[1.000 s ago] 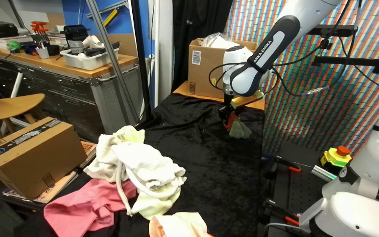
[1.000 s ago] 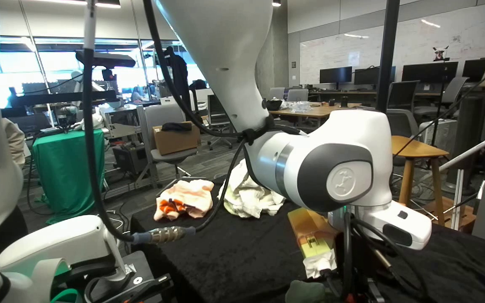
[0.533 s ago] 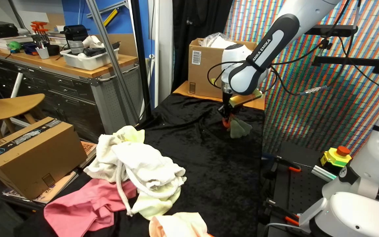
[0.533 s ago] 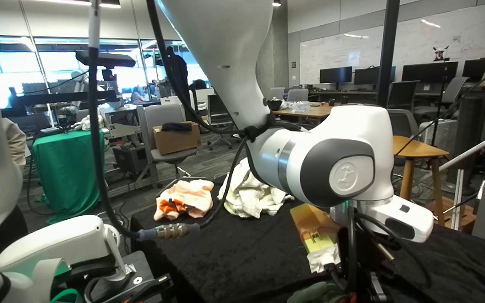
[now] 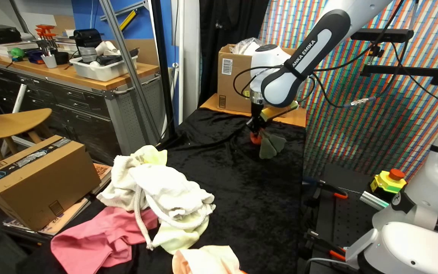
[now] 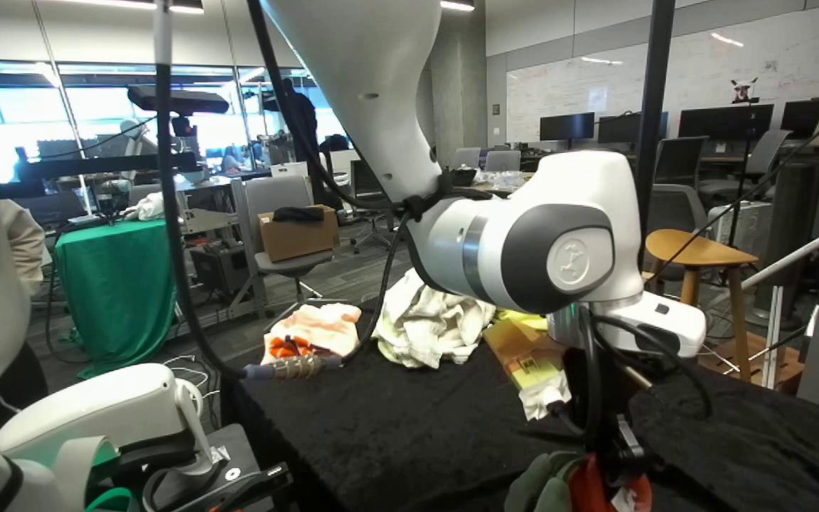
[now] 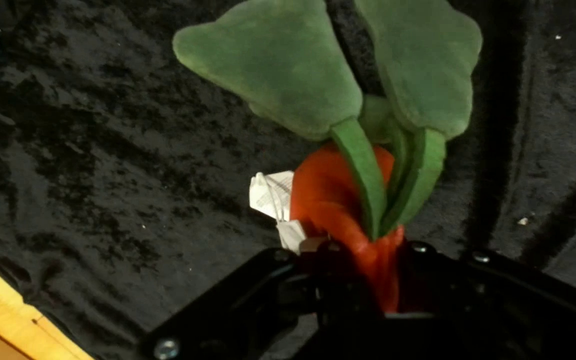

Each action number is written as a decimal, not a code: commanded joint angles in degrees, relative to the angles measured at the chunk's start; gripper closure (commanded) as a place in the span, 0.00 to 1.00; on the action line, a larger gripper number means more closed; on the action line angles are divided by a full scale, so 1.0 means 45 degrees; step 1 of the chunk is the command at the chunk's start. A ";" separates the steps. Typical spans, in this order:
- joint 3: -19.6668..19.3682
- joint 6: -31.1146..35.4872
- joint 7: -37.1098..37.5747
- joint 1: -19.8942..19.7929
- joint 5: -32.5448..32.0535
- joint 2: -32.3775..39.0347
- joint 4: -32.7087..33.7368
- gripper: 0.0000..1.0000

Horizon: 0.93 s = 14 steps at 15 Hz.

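Upward and slightly sideways, the tool (image 7: 380, 285) and the plush toy (image 7: 325, 200) have moved since one second ago, so more red body (image 6: 589, 491) shows in an exterior view. The tool is pinching a gathered fold of this soft red fabric, just beside slim green stems (image 7: 423, 175) with broad, lobed, fuzzy leaves (image 7: 285, 65), while a crumpled white tag (image 7: 270, 197) sticks out at the toy's side. Both are above the wrinkled black velvet-like cloth (image 5: 238, 198) on the wooden tabletop (image 5: 213, 104), near the cardboard box (image 5: 226, 85).

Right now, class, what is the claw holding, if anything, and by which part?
An orange-red plush toy with green leaves; the claw pinches its body near the stem bases.
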 commanded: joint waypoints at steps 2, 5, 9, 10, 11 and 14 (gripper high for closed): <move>0.0026 -0.0483 0.0554 0.1085 -0.1685 -0.1408 -0.0061 0.93; 0.0672 -0.0770 0.1008 0.1653 -0.2730 -0.2167 0.0011 0.93; 0.2076 -0.1236 0.1200 0.2210 -0.3207 -0.2767 0.0265 0.94; 0.2448 -0.1351 0.1239 0.2358 -0.3267 -0.2762 0.0418 0.94; 0.2792 -0.1541 0.1108 0.2475 -0.3168 -0.2853 0.0528 0.94; 0.3743 -0.2006 0.1054 0.2893 -0.2908 -0.2769 0.1144 0.94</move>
